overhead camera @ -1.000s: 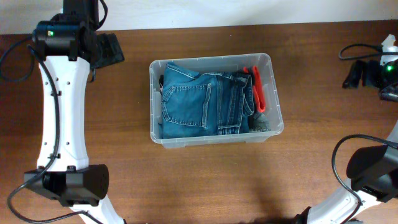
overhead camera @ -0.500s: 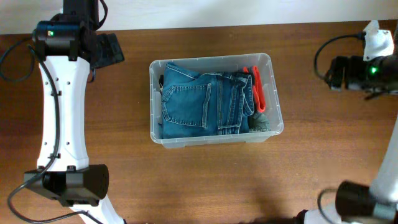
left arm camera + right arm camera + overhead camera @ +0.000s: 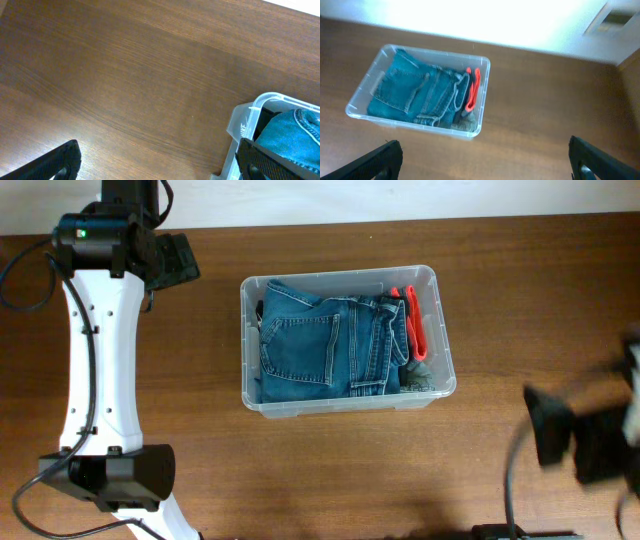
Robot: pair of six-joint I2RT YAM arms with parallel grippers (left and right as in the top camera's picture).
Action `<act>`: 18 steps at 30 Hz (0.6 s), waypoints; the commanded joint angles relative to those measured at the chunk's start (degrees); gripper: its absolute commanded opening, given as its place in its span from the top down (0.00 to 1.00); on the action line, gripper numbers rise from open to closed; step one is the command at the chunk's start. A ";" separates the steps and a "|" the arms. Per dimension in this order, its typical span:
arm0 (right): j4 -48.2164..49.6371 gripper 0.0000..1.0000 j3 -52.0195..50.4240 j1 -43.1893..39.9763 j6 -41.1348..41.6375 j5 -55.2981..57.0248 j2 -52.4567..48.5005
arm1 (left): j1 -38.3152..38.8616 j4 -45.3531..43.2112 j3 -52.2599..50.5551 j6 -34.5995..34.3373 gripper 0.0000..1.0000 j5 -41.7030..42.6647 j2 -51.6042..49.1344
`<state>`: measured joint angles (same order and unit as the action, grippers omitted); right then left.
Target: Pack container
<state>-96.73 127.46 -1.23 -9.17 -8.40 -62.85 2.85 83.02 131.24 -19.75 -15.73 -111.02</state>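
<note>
The clear container (image 3: 350, 405) stands mid-table, holding folded blue jeans (image 3: 325, 345) and a red item (image 3: 413, 320) along its right side. My left gripper (image 3: 180, 260) hovers open at the far left, apart from the container. In its wrist view its open fingers frame bare wood, with the container's corner (image 3: 250, 117) and the jeans (image 3: 297, 130) at the right finger. My right gripper (image 3: 560, 438) is a blur at the near right. Its wrist view looks down from a distance on the container (image 3: 482, 107), jeans (image 3: 417, 90) and red item (image 3: 472, 90), the gripper (image 3: 487, 165) open.
The left arm's white link (image 3: 95, 360) runs down the table's left side to its base (image 3: 110, 478). A white wall borders the far table edge, with a wall plate (image 3: 615, 19) at the right. Bare wood surrounds the container.
The right arm has swung from the far right corner to the near right, now blurred in motion. The left arm and the container have not moved.
</note>
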 commanded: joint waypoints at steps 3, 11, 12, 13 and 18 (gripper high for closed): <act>-0.02 0.02 0.11 4.79 -0.02 0.28 10.49 | -0.17 0.02 -0.15 -0.15 0.00 -0.59 -0.09; -0.57 0.02 0.11 14.08 -0.02 0.28 18.73 | 0.04 0.02 -0.15 -0.15 0.00 -0.59 -0.09; -0.57 0.02 0.11 14.88 -0.02 0.28 19.43 | 0.15 0.04 -0.15 -0.15 0.00 -0.57 -0.09; -0.57 0.02 0.11 15.58 -0.02 0.28 20.02 | 0.15 0.02 -0.15 -0.15 0.01 -0.57 -0.09; -0.57 0.02 0.00 16.63 -0.02 0.28 22.51 | 0.13 0.02 -0.15 -0.15 0.00 -0.59 -0.09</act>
<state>-96.97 127.61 14.74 -9.21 -8.40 -41.69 2.87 83.02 131.24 -19.75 -15.70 -111.02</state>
